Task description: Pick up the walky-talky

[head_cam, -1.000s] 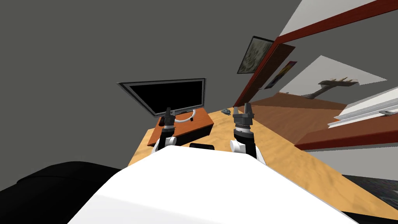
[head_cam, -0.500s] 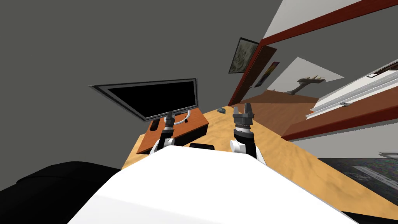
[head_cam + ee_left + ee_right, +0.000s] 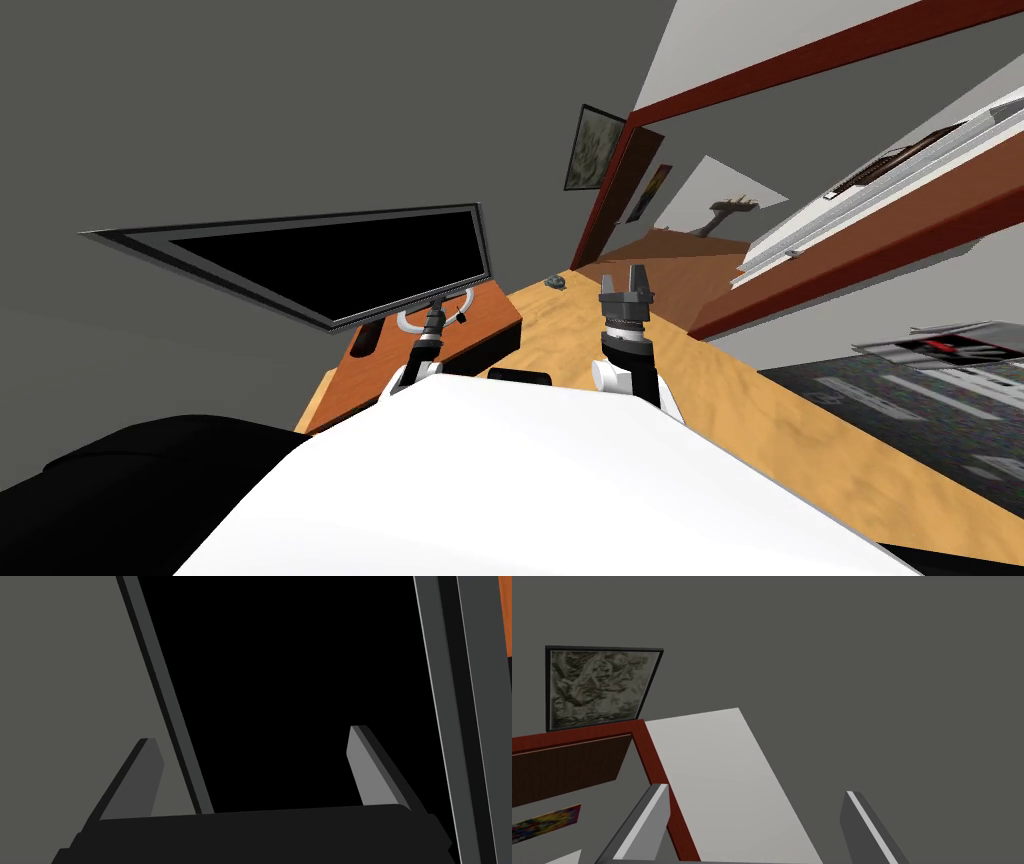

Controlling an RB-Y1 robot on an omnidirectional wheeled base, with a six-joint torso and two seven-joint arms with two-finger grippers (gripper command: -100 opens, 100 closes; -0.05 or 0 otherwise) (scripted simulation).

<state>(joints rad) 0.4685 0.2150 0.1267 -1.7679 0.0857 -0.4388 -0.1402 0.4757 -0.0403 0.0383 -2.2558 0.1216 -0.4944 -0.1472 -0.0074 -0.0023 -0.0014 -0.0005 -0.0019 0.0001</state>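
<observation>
floor (image 3: 760, 400): pale grainy wood | stand (image 3: 488, 305): smooth red-brown wood | screen (image 3: 330, 260): plain matt black

The screen (image 3: 330, 262) is black and grey-rimmed, on an orange-brown stand (image 3: 480, 305). Beside the screen the floor (image 3: 760, 410) is tan, wood-grained; behind it the wall (image 3: 300, 100) is dark grey. The right gripper (image 3: 626, 272) is dark grey.

A black television (image 3: 330, 260) stands on a low brown cabinet (image 3: 490, 305) against a grey wall (image 3: 300, 100). The floor (image 3: 780, 410) is tan wood.
</observation>
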